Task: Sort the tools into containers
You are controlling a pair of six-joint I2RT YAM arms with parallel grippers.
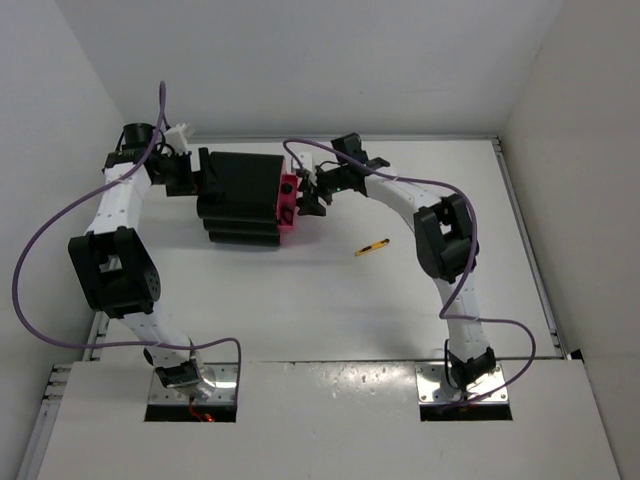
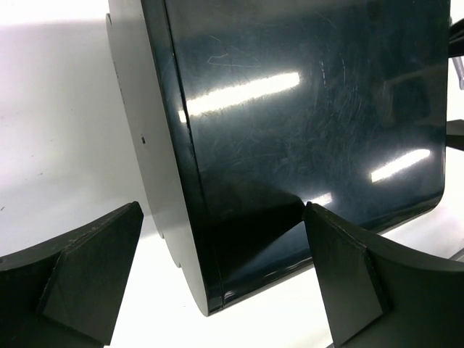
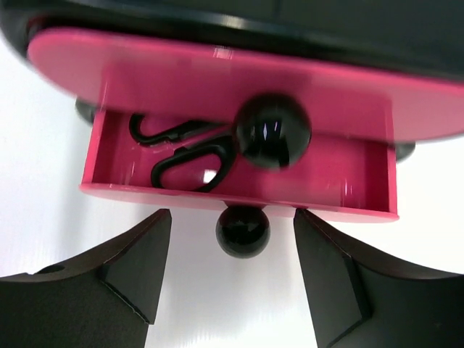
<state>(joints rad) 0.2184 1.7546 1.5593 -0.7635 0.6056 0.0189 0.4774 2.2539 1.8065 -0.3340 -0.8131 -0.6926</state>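
Observation:
The black cabinet [image 1: 238,198] stands at the back left, its magenta-pink drawers [image 1: 288,200] facing right. In the right wrist view one pink drawer [image 3: 348,181] is pulled out, with black-handled scissors [image 3: 190,156] lying inside. Its round black knob [image 3: 243,230] sits between the fingers of my open right gripper [image 3: 232,221], not touched. Another knob [image 3: 272,132] shows on the shut drawer front above. My left gripper [image 2: 222,214] is open, straddling the cabinet's rear corner [image 2: 210,290]. A slim yellow-and-black tool [image 1: 372,247] lies on the table right of the cabinet. The other tools are out of view.
The cabinet's glossy black wall [image 2: 304,109] and grey rear panel [image 2: 138,130] fill the left wrist view. White walls enclose the table [image 1: 330,310] at the back, left and right. Purple cables [image 1: 45,240] loop from both arms.

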